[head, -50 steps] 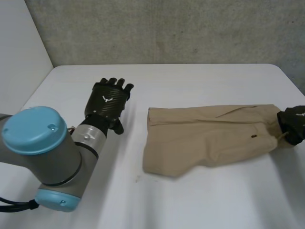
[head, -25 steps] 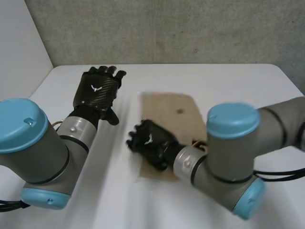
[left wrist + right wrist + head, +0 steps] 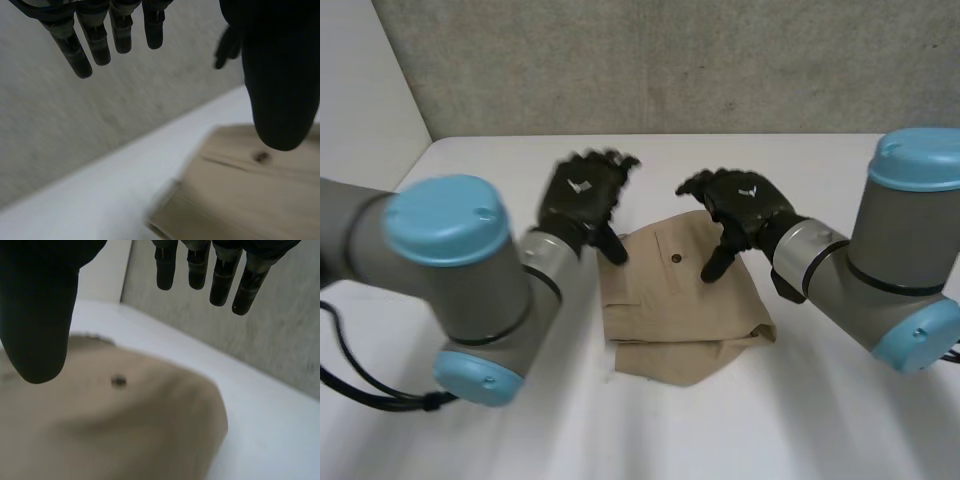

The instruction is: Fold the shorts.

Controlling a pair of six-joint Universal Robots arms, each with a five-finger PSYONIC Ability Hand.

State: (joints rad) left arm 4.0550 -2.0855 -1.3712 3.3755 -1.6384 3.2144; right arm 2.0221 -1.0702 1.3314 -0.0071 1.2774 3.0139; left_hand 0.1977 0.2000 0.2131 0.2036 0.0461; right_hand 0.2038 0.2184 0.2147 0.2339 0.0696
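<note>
1 white table [image 3: 840, 400] standing | 1 pair of tan shorts [image 3: 680, 310] lying | 1 dark button [image 3: 676, 257] showing | 2 black hands reaching in: left hand [image 3: 582, 195], right hand [image 3: 740, 200]

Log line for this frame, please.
tan shorts: folded, on white table, unheld | left hand: open, above shorts | right hand: open, above shorts

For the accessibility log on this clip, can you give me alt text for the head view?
Tan shorts lie folded into a compact bundle at the middle of a white table. Both black robot hands are open over its far edge, the left hand by the left corner, the right hand toward the right.
</note>
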